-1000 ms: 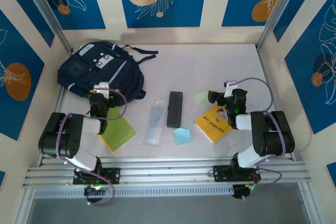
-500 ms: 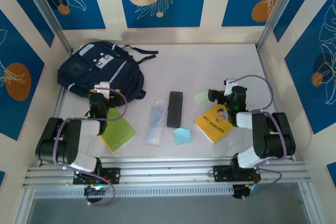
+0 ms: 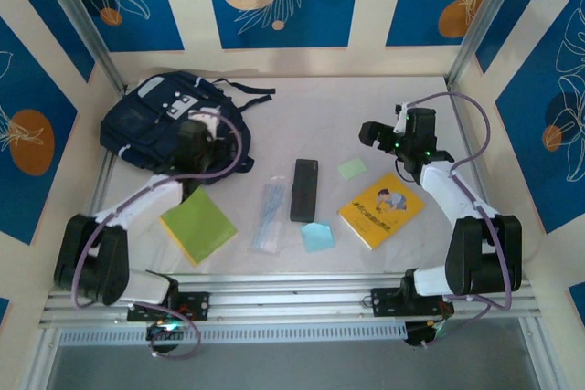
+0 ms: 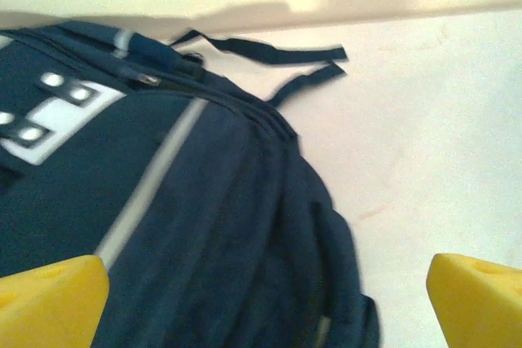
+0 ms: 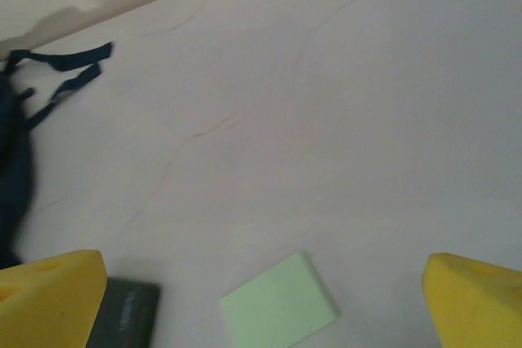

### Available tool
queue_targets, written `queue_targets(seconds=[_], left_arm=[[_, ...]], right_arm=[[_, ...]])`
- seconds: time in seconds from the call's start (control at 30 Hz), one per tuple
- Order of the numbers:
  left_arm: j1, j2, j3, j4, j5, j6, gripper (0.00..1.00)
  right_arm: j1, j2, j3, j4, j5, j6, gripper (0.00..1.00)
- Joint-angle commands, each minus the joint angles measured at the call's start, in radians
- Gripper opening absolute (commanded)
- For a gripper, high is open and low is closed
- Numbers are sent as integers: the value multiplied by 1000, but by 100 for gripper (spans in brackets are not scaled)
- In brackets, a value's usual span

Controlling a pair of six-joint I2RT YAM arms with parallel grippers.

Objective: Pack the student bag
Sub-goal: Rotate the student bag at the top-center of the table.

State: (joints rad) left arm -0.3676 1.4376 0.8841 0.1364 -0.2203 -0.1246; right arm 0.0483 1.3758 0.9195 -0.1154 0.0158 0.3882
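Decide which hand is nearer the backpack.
Left. The left hand hovers over the backpack; the right hand is across the table from it, near the pale green note.

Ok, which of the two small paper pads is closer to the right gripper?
The pale green pad, close by the right gripper; the light blue pad lies farther off, by the near end of the black case.

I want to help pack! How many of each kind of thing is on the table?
student bag: 1
books: 2, the green book and the yellow book
paper pads: 2, the blue pad and the pale green pad
black case: 1
clear packet: 1
total: 7
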Motion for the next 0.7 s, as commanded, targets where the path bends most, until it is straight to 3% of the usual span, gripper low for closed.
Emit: queue_targets(seconds=[0.0,0.3,0.53,0.6,0.63,0.67], left_arm=[[-42,115,125,-218,-81,-41,100],[-41,484,538,-500,-278,-102,94],[-18,757,774,-622,-275,-92,77],[-6,793,794,-634,-244,-100,68],[1,802,796,-638,-220,-106,60],[7,806,796,-642,-188,-107,44]], right_arm=[[14,30,61,-145,-170,90,99],[67,67,96,-214,-196,59,100],[80,60,93,-217,-207,59,100],[84,59,99,-214,-218,64,100],[86,60,103,-214,-226,66,100],[91,62,109,-212,-239,68,100]])
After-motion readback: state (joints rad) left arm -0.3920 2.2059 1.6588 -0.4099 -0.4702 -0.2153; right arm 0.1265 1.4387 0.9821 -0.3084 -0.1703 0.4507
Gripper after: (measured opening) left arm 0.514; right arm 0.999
